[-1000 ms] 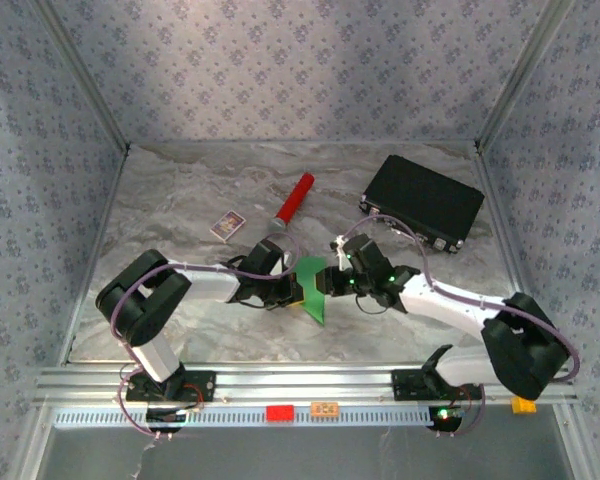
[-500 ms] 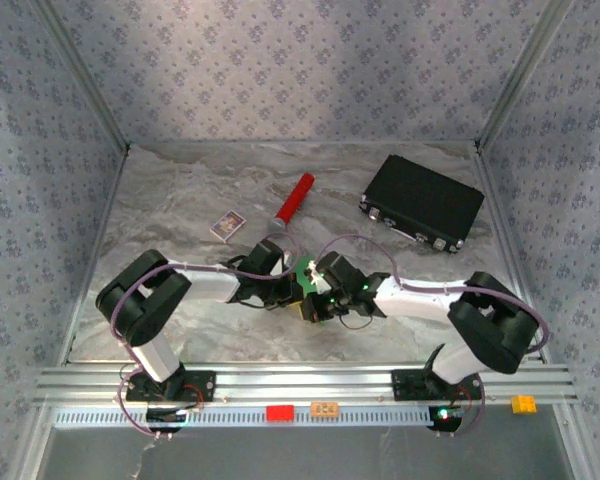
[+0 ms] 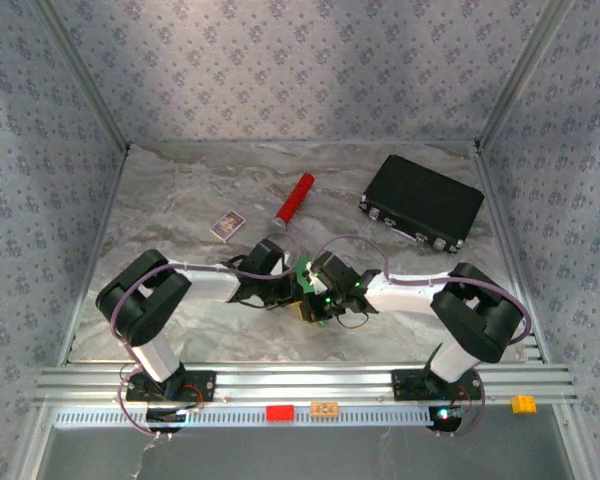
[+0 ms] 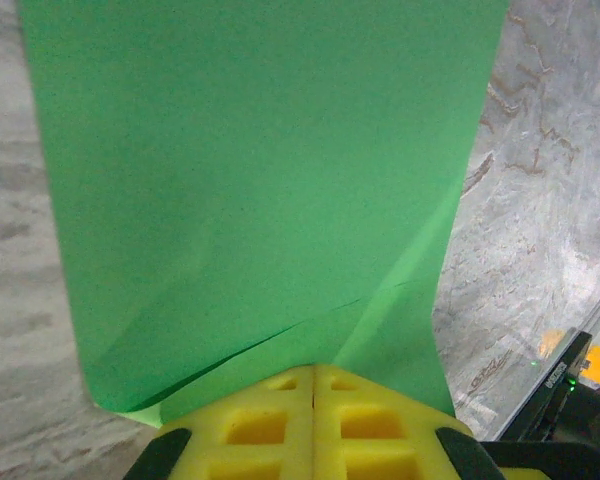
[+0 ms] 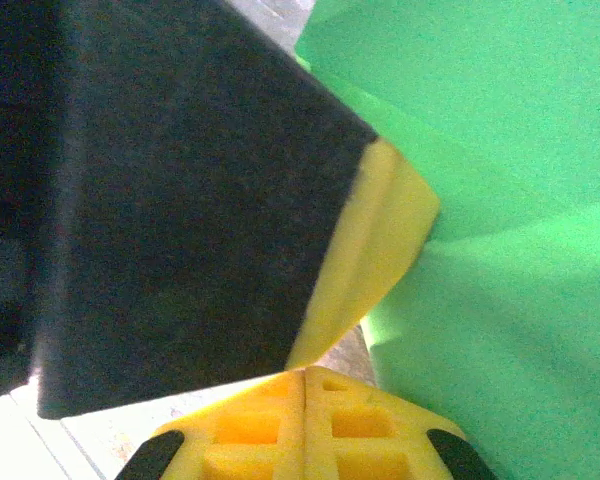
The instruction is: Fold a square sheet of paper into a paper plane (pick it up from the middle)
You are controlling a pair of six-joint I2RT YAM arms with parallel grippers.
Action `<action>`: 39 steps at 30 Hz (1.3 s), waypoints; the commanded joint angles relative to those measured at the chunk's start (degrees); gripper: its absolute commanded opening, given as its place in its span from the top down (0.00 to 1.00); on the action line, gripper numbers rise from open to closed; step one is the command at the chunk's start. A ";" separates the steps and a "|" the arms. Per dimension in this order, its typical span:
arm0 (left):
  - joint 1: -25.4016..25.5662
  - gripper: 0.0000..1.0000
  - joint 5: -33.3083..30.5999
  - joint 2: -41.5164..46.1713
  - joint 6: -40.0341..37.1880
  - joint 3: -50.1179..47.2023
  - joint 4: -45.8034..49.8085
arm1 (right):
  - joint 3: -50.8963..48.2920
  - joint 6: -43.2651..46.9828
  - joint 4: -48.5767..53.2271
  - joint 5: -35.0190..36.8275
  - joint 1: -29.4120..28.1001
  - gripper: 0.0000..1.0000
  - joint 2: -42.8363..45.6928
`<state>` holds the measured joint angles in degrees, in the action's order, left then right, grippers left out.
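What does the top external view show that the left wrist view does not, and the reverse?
Top external: the red cylinder, black case and printed card. Left wrist: the left fingers shut on the green paper, a slanted crease near them. Both: the green paper and the marble table.

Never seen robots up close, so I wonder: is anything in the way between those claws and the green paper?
Nothing visible. The left gripper is shut on the paper itself. The right gripper is shut close beside the paper, the left finger alongside it, not between.
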<state>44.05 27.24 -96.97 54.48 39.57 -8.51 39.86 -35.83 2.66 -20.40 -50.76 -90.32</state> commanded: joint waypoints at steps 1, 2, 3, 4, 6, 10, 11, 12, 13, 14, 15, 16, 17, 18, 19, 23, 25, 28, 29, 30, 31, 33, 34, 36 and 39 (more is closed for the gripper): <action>0.40 1.00 -2.42 -1.58 -1.38 0.81 3.42 | -1.78 -0.68 0.85 -0.80 0.90 0.92 0.79; 0.38 1.00 -2.37 -1.68 -1.39 0.86 3.50 | -2.26 -0.92 0.29 -1.10 1.01 0.92 1.04; 0.32 1.00 -2.37 -1.66 -1.39 0.92 3.60 | -2.73 -1.20 -0.16 -1.28 1.18 0.92 1.26; 0.33 1.00 -2.37 -1.66 -1.37 0.87 3.59 | -3.08 -1.33 -0.61 -1.60 1.27 0.91 1.42; 0.31 1.00 -2.43 -1.66 -1.48 0.88 3.68 | -3.72 -1.67 -0.94 -1.83 1.44 0.91 1.81; 0.32 1.00 -2.45 -1.82 -1.54 1.06 3.88 | -4.87 -2.46 -1.75 -2.19 1.63 0.90 2.59; 0.28 1.00 -2.48 -1.86 -1.57 1.12 3.93 | -5.36 -2.76 -2.11 -2.20 1.61 0.90 2.90; 0.32 1.00 -2.50 -1.82 -1.56 1.09 3.94 | -5.74 -3.14 -2.49 -2.19 1.59 0.90 3.05; 0.27 1.00 -2.55 -1.92 -1.57 1.12 3.94 | -6.08 -3.42 -2.69 -2.19 1.71 0.89 3.20; 0.27 1.00 -2.58 -1.91 -1.57 1.12 4.03 | -6.48 -3.67 -2.94 -2.25 1.67 0.89 3.43; 0.25 1.00 -2.64 -1.92 -1.57 1.11 4.03 | -6.80 -3.95 -3.24 -2.27 1.59 0.89 3.62; 0.31 1.00 -2.55 -2.00 -1.63 1.12 4.03 | -7.14 -4.21 -3.48 -2.36 1.59 0.89 3.73; 0.33 1.00 -2.65 -2.00 -1.57 1.10 4.03 | -7.33 -4.42 -3.67 -2.36 1.63 0.89 3.92; 0.31 1.00 -2.64 -2.03 -1.54 1.08 4.03 | -7.66 -4.60 -3.79 -2.34 1.63 0.88 4.17; 0.32 1.00 -2.64 -1.96 -1.56 1.12 4.10 | -7.89 -4.78 -3.77 -2.54 1.63 0.88 4.37; 0.27 1.00 -2.77 -1.84 -1.56 1.12 4.21 | -8.99 -5.49 -3.64 -2.38 1.54 0.87 5.73; 0.25 1.00 -2.91 -1.73 -1.48 1.03 4.29 | -9.06 -5.77 -2.93 -2.87 1.52 0.87 6.42; 0.32 1.00 -2.88 -1.51 -1.65 1.03 4.47 | -7.67 -5.92 -0.63 -1.75 1.11 0.87 9.67; 0.32 1.00 -2.95 -1.44 -1.66 1.05 4.48 | -7.18 -5.91 -0.10 -1.49 1.23 0.87 10.57; 0.25 1.00 -2.99 -1.40 -1.66 1.03 4.45 | -6.61 -5.83 0.21 -1.76 1.59 0.88 10.77; 0.28 1.00 -2.99 -1.35 -1.67 1.03 4.56 | -6.02 -5.83 0.53 -2.29 1.98 0.87 10.40; 0.33 1.00 -2.99 -1.36 -1.74 1.03 4.60 | -4.44 -5.79 0.78 -2.56 2.46 0.87 8.72; 0.32 1.00 -2.94 -1.38 -1.72 1.07 4.56 | -3.89 -5.75 0.29 -2.70 2.32 0.88 7.87; 0.24 1.00 -2.90 -1.39 -1.83 1.06 4.56 | -2.39 -5.82 -0.09 -2.59 2.08 0.88 5.60; 0.33 1.00 -2.90 -1.45 -1.83 1.03 4.46 | -1.19 -6.46 0.31 -1.45 2.31 0.88 2.83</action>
<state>44.05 27.20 -97.30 53.87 40.36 -7.51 37.06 -41.19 1.17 -22.33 -48.62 -85.14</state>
